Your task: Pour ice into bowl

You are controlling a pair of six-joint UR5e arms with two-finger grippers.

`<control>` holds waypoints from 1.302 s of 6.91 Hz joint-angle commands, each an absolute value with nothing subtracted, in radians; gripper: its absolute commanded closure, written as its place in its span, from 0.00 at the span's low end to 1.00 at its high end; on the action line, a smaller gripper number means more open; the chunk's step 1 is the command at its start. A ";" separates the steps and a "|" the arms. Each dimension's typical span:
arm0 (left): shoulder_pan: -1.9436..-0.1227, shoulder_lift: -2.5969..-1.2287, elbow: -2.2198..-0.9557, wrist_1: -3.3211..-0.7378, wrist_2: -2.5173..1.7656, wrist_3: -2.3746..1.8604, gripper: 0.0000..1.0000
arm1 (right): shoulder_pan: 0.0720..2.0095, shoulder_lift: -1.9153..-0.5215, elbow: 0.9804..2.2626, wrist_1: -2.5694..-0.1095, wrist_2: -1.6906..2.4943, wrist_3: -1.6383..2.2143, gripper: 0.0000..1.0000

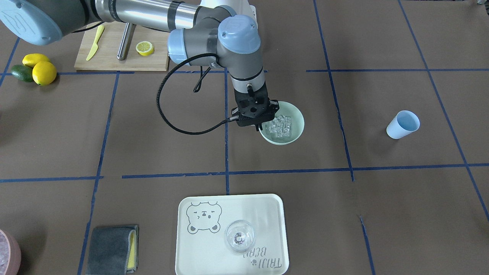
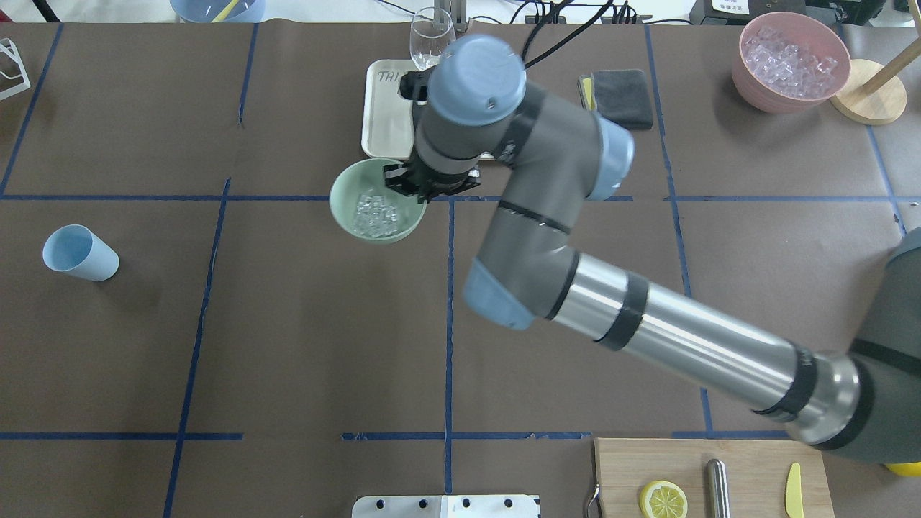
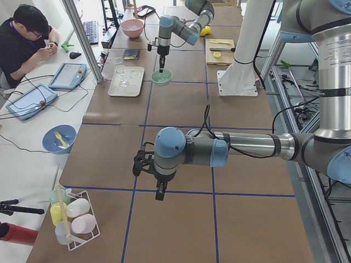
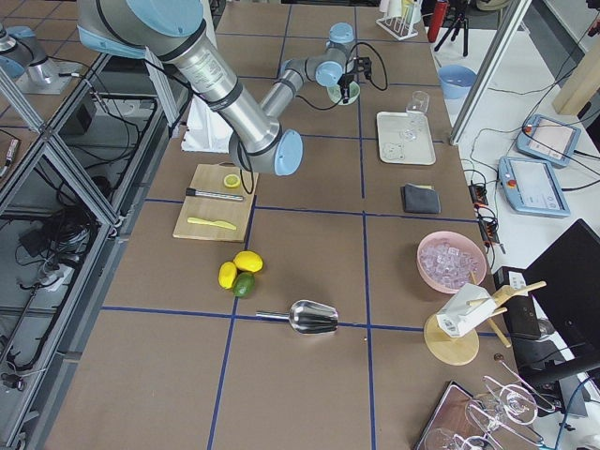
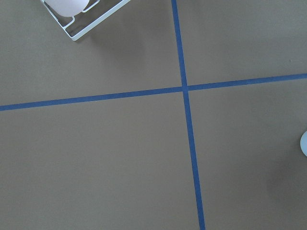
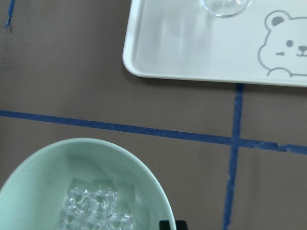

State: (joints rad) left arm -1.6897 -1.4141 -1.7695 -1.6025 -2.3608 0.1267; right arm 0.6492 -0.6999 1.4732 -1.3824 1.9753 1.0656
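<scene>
Because the ice (image 1: 280, 126) already lies heaped in the bowl (image 1: 298, 122), the pour looks done, and the coming move turns on how the right tool (image 1: 258, 126) stands to the bowl's rim. The tool hangs at the rim on the robot's right side, so the bowl and its ice lie just to the tool's left. In the right wrist view one dark fingertip shows just outside the rim, and the tray (image 1: 267, 214) with its glass (image 1: 239, 236) lies beyond, near but apart from the bowl. The tool is pinching the rim.

The right arm reaches long and nearly level across the surface (image 1: 153, 152), its wrist bent so that the tool points straight down. The right arm is by far the nearer one. The left tool (image 3: 159, 193) hangs well apart over bare surface, also pointing down, and its state cannot be told. The pale blue cup (image 1: 403, 124) sits off on the robot's left, well clear of both.

A straight lift would probably raise the bowl too; a sideways pull would carry it and the ice along.
</scene>
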 commanded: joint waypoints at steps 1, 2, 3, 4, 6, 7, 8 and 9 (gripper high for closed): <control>-1.681 -1.414 -1.766 -1.566 -2.359 0.132 0.00 | 0.850 -0.948 1.647 -1.385 2.183 0.810 1.00; -1.674 -1.416 -1.769 -1.566 -2.362 0.133 0.00 | 0.917 -1.042 1.699 -1.382 2.244 0.725 1.00; -1.672 -1.416 -1.773 -1.566 -2.367 0.133 0.00 | 0.949 -1.163 1.747 -1.367 2.264 0.682 1.00; -1.672 -1.422 -1.775 -1.566 -2.367 0.133 0.00 | 0.987 -1.277 1.776 -1.356 2.275 0.561 1.00; -1.671 -1.428 -1.779 -1.566 -2.367 0.132 0.00 | 1.023 -1.501 1.770 -1.193 2.273 0.433 1.00; -1.667 -1.428 -1.789 -1.566 -2.367 0.132 0.00 | 1.028 -1.590 1.741 -1.034 2.279 0.437 1.00; -1.667 -1.428 -1.790 -1.566 -2.367 0.132 0.00 | 1.034 -1.630 1.708 -0.952 2.304 0.442 1.00; -1.666 -1.428 -1.796 -1.566 -2.367 0.132 0.00 | 1.034 -1.652 1.660 -0.883 2.304 0.442 1.00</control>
